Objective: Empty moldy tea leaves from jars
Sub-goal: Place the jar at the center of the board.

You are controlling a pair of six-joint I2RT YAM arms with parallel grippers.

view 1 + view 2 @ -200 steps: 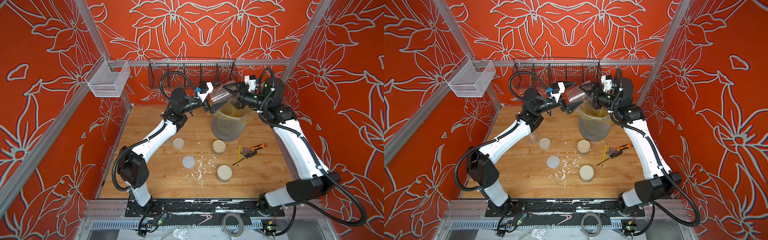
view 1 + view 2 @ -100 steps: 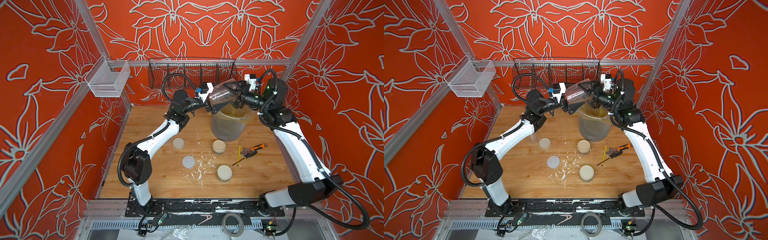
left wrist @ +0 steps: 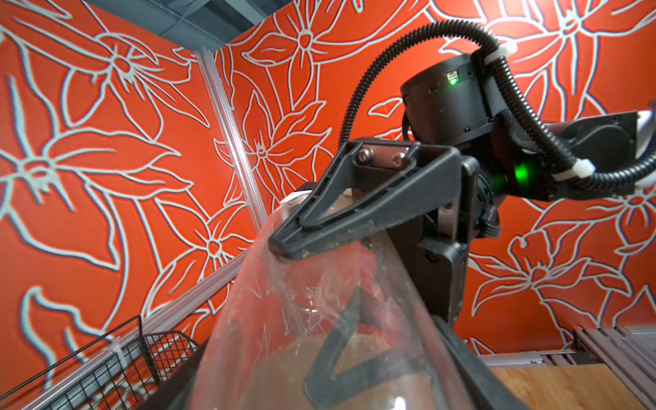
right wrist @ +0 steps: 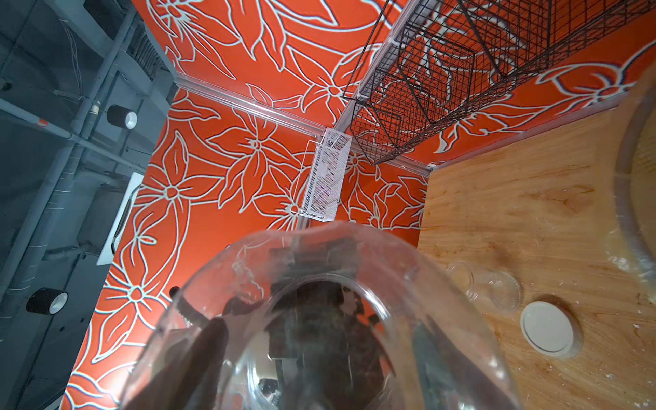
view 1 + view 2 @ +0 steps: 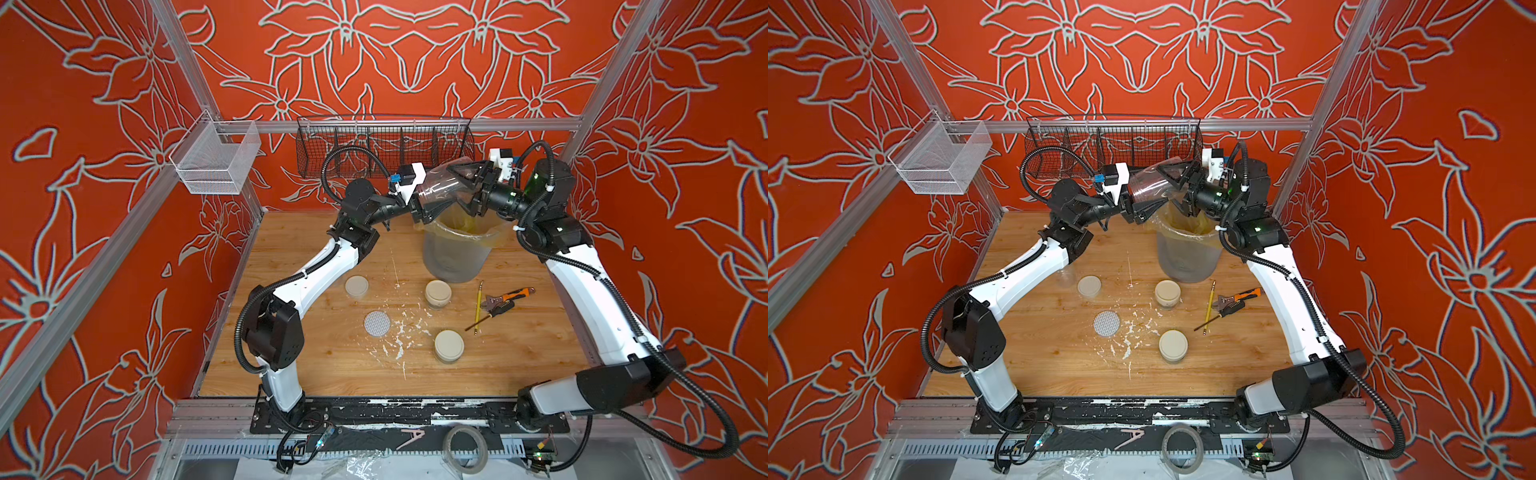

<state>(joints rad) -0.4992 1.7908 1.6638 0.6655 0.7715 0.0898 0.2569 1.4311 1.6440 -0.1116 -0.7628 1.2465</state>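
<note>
A clear jar (image 5: 440, 189) lies tilted on its side in the air over the grey bin (image 5: 453, 257). My left gripper (image 5: 432, 196) is shut on one end of it and my right gripper (image 5: 462, 187) is shut on the other end. In the left wrist view the jar (image 3: 284, 319) fills the space between my jaws, with a right finger (image 3: 355, 213) pressed on its wall. Two lidded jars (image 5: 437, 293) (image 5: 449, 345) stand on the table. An open, empty-looking jar (image 5: 1066, 277) stands beside the left arm. The tea leaves are hidden from me.
A cream lid (image 5: 356, 286) and a white dotted lid (image 5: 377, 323) lie loose on the wooden table (image 5: 332, 365), with white flakes (image 5: 399, 340) scattered to the right of the dotted one. A pencil (image 5: 478, 305) and pliers (image 5: 505, 299) lie right of the bin. A black wire basket (image 5: 384, 145) hangs behind the arms.
My left jaws, spread wide around the jar a moment ago, have closed onto it. The right gripper has kept its hold, and the jar stays above the bin.
</note>
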